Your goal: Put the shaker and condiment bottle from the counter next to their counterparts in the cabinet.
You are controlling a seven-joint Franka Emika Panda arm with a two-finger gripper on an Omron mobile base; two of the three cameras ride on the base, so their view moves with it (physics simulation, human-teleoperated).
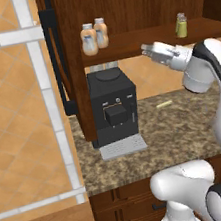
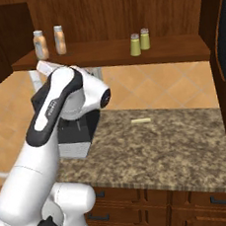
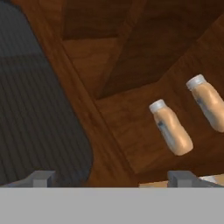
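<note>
Tool (image 3: 111, 178) spread wide, empty, facing cabinet (image 1: 131, 3) shelf. Two condiment bottles (image 2: 40, 44) upright, side by side at shelf's left end. Two shakers (image 2: 135, 45) together further right on shelf. Pale strip (image 2: 140, 120) lies on counter (image 2: 163, 144).

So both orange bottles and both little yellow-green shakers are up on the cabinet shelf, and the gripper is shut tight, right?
Not quite. The gripper is open and empty: in the hand view its tips stand wide apart. Both orange bottles and both shakers do stand on the cabinet shelf.
</note>
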